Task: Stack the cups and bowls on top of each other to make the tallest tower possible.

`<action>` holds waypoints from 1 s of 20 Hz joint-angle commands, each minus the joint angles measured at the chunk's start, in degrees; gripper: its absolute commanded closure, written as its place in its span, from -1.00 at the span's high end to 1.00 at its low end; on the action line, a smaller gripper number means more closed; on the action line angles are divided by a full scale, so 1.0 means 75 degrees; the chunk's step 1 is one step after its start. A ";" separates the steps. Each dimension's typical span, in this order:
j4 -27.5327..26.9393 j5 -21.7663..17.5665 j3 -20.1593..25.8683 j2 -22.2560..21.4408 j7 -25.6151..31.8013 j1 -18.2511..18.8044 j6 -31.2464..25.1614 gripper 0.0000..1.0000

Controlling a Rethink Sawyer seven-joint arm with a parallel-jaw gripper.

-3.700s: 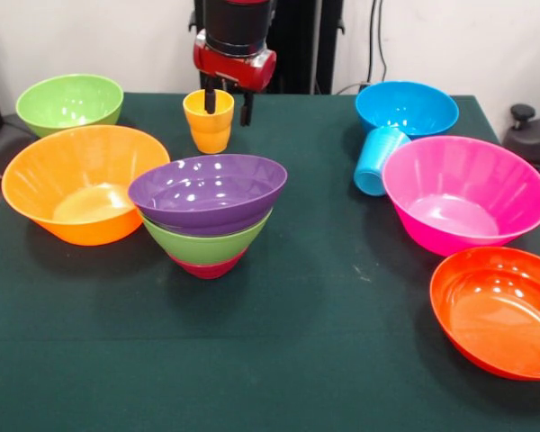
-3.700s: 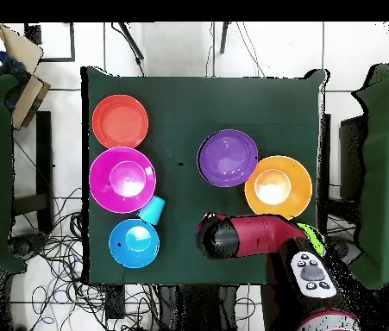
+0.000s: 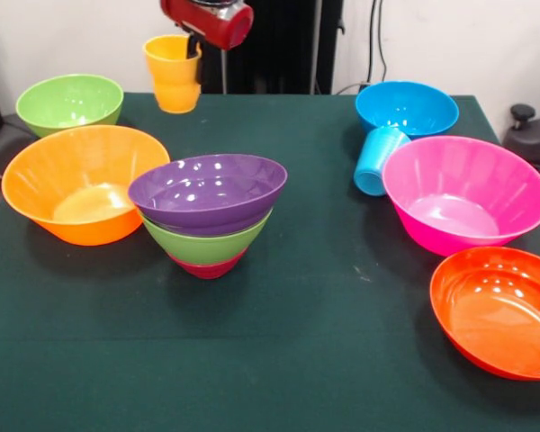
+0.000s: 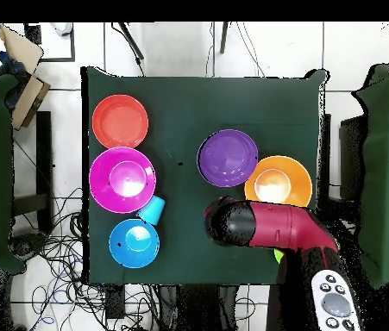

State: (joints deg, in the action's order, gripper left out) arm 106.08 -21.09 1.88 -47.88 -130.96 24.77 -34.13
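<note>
holding: end effector (image 3: 194, 49) grips yellow-orange cup (image 3: 172, 74) by its rim, clear above table (image 3: 324, 360)
stack: purple bowl (image 3: 207, 191) over green bowl (image 3: 204, 243), crimson bowl (image 3: 207, 267) lowest

Open cloth across the near half of the table (image 3: 279, 360), in front of the stacked bowls (image 3: 207, 211). Wide clear lane runs up the middle, between the stack and the pink bowl (image 3: 463, 193). Left side is tight: orange bowl (image 3: 83, 183) sits just beside the stack, green bowl (image 3: 69, 102) close behind it. Right side is crowded: blue bowl (image 3: 407, 108), tipped blue cup (image 3: 378, 159) against the pink bowl, red bowl (image 3: 497, 310) just in front. Above the purple top bowl (image 4: 228, 158) nothing overhangs; the arm (image 4: 271, 226) sits beside it.
</note>
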 commanded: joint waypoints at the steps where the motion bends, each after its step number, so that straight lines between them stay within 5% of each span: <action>1: -0.0839 0.0233 0.0737 0.0025 0.0459 0.0088 -0.0528 -1.00; 20: -0.1492 0.0153 0.0980 0.0973 0.0311 0.0041 -0.0029 -1.00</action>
State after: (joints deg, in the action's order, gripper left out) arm 98.90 -20.46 3.48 -45.81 -130.96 25.45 -34.15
